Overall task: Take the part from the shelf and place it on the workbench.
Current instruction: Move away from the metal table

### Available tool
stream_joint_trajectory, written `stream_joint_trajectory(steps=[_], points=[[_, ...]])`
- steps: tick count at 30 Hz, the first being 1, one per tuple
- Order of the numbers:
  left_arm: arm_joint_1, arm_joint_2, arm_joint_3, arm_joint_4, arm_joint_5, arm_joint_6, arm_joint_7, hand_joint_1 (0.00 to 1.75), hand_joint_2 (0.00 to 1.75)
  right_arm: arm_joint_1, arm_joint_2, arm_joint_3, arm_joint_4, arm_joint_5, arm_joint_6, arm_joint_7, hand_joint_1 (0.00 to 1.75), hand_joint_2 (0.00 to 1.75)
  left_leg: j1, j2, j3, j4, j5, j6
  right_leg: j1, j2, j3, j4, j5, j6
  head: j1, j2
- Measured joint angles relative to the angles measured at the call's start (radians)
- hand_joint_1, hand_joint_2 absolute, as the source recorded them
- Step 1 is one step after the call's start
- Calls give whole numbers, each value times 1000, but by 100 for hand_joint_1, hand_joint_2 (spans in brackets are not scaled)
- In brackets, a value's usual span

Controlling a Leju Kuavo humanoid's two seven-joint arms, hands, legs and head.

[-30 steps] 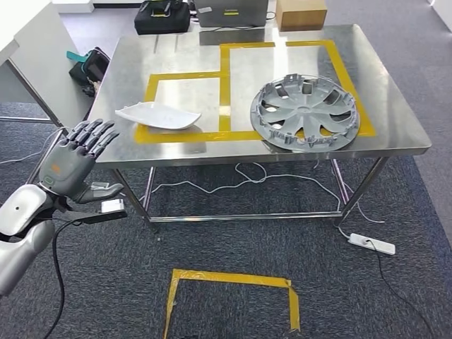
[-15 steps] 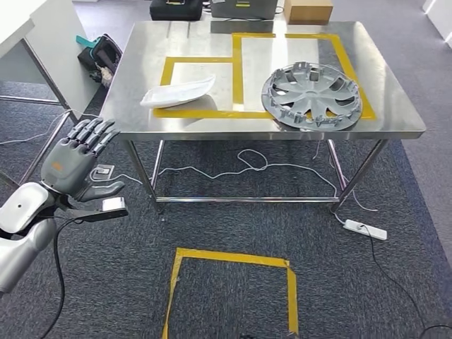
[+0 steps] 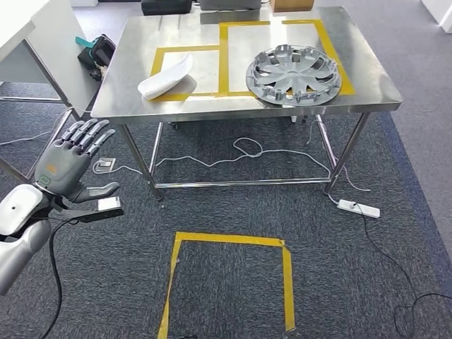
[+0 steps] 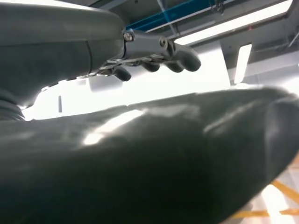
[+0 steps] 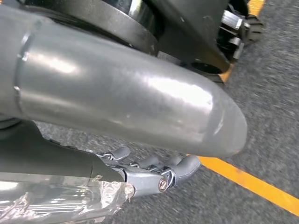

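the white part (image 3: 165,75) lies at 11 o'clock on the workbench (image 3: 373,74), likely light, rigid and slick, best gripped along its raised rim; left hand (image 3: 66,164) spread and empty, right hand (image 5: 151,170) apparently empty, fingers extended.

The left robot hand (image 4: 151,51) reaches in with its dark fingers (image 4: 176,55) stretched out side by side and nothing between them, seen against bright ceiling light strips (image 4: 243,60). Its thick grey thumb (image 4: 159,158) lies broad across the near part of the view. Yellow tape (image 4: 278,198) on the workbench shows past the thumb's tip.
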Motion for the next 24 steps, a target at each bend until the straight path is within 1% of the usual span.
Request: stream_joint_trajectory(steps=[1, 2, 3, 4, 5, 6, 7, 8, 11, 12, 13, 15, 16, 17, 19, 21, 22, 23, 24], points=[[1, 0, 0, 1, 0, 0, 0, 0, 0, 1, 0, 0, 0, 0, 0, 0, 0, 0, 1, 0, 4, 27, 4, -1, 0, 0, -13, 1, 10, 2, -1, 0], [1, 0, 0, 1, 0, -1, 0, 0, 0, 2, 0, 0, 0, 0, 0, 0, 0, 0, 1, 0, 27, 15, 24, -2, -1, -1, -25, 1, 18, 4, -1, 0], [1, 1, 0, 1, 0, -1, 0, 0, 0, 3, 0, 0, 0, 0, 1, 0, 0, 0, 2, 0, 68, -32, 47, -1, -2, -1, -34, 2, 26, 8, -1, 0], [0, 1, 0, 1, 0, -2, 0, 0, 0, 3, 0, 0, 0, 0, 1, 0, 0, 0, 3, 0, 125, -102, 61, 0, -2, 0, -42, 3, 33, 12, -1, 0], [-1, 2, 1, 1, 0, -2, 1, 0, 0, 3, 0, 0, 0, 0, 1, 0, 0, 0, 3, 0, 179, -175, 63, 3, -1, 0, -49, 6, 38, 17, -1, 0], [-2, 3, 1, 1, 1, -2, 2, 0, 0, 2, 0, 0, 0, 0, 1, 0, 0, 0, 2, -1, 218, -230, 59, 8, 0, 1, -55, 9, 44, 22, -1, 0], [-2, 3, 2, 1, 1, -4, 4, 0, 0, 2, 0, 0, 0, 0, 1, 0, 0, 0, 1, -2, 239, -265, 53, 13, 2, 1, -60, 13, 48, 26, -2, 0], [-1, 4, 2, 1, 1, -6, 6, 0, 0, 3, -1, 0, 0, 0, 1, 0, 0, 0, 0, -3, 241, -277, 50, 17, 3, 1, -65, 15, 49, 20, -2, 0], [5, 6, 3, 1, 2, -9, 12, 0, 0, 7, -1, 0, 0, 1, 1, 0, 0, 0, -4, -4, 232, -278, 56, 25, 3, -1, -74, 11, 53, -16, -1, 0], [6, 6, 3, 1, 2, -10, 13, 0, 0, 7, -2, 0, 0, 1, 1, 0, 0, 0, -6, -4, 229, -277, 59, 30, 2, -1, -74, 8, 58, -16, -1, 0], [7, 6, 3, 1, 2, -11, 14, 0, 0, 7, -2, 0, 0, 1, 1, 0, 0, 0, -8, -4, 227, -277, 62, 34, 0, -1, -73, 3, 65, -8, -1, 0], [7, 8, 3, 1, 2, -13, 14, 0, 0, 7, -2, 0, 0, 2, 0, 0, 0, 0, -10, -4, 219, -276, 68, 40, -4, -1, -72, -6, 83, 19, -1, 0], [8, 10, 3, 1, 2, -15, 14, 0, 0, 8, -2, 0, 0, 3, -1, 0, 0, 0, -11, -4, 216, -276, 71, 42, -5, -1, -74, -10, 90, 29, -1, 0], [9, 11, 3, 1, 2, -16, 14, 0, 0, 9, -2, 0, 0, 5, -4, 0, 0, 0, -11, -4, 212, -276, 74, 43, -6, -1, -76, -12, 94, 36, -1, 0], [12, 13, 3, 1, 2, -19, 15, 0, 0, 10, -2, 1, 0, 11, -13, 1, 0, 0, -13, -4, 206, -273, 76, 45, -8, -1, -79, -15, 100, 42, -1, 0], [13, 19, 6, 1, 3, -21, 15, 0, 0, 10, -2, 3, 0, 20, -29, 4, 0, 0, -17, -4, 199, -268, 79, 53, -12, -1, -82, -18, 106, 53, -2, 0], [14, 23, 9, 0, 3, -22, 16, 0, 0, 10, -2, 5, 0, 25, -37, 6, 0, 0, -18, -3, 196, -267, 81, 59, -13, -1, -83, -20, 110, 59, -2, 0], [14, 29, 12, -1, 3, -23, 16, 0, 0, 10, -2, 8, 0, 29, -45, 8, 0, 0, -16, -3, 197, -273, 87, 64, -13, 0, -86, -20, 111, 64, -3, 0], [13, 33, 14, -2, 3, -24, 17, 0, 0, 11, -2, 10, 0, 32, -51, 9, 0, 0, -13, -1, 198, -279, 93, 69, -13, 0, -92, -13, 103, 66, -2, 0]])
